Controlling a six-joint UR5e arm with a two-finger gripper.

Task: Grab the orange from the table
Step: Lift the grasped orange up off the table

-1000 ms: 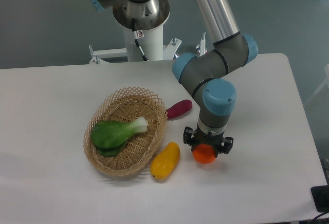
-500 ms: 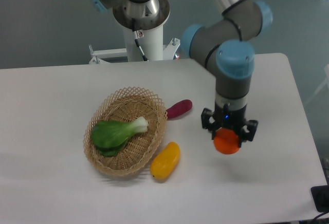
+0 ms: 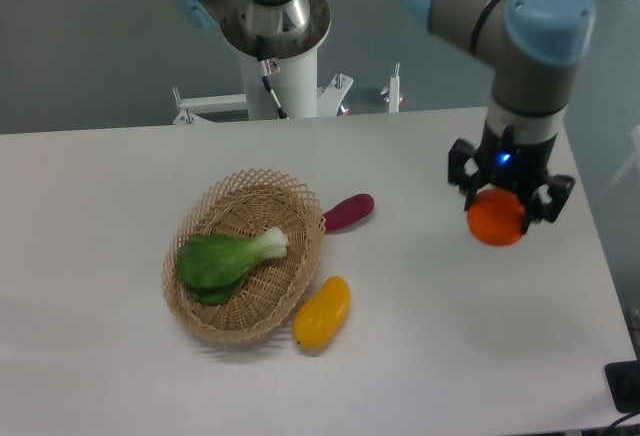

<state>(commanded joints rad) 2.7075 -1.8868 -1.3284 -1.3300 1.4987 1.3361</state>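
Now orange (image 3: pixel 496 222) held between closed jaws of gripper (image 3: pixel 505 206), raised above right part of surface (image 3: pixel 120 176); round skin may slip out if grip weak, then fall and roll off near edge

- Arm: enters from the upper right; wrist section vertical, pointing straight down.
- Gripper (image 3: pixel 497 218): raised above the table (image 3: pixel 120 376), both fingers closed around the orange (image 3: pixel 496 224), one on each side.
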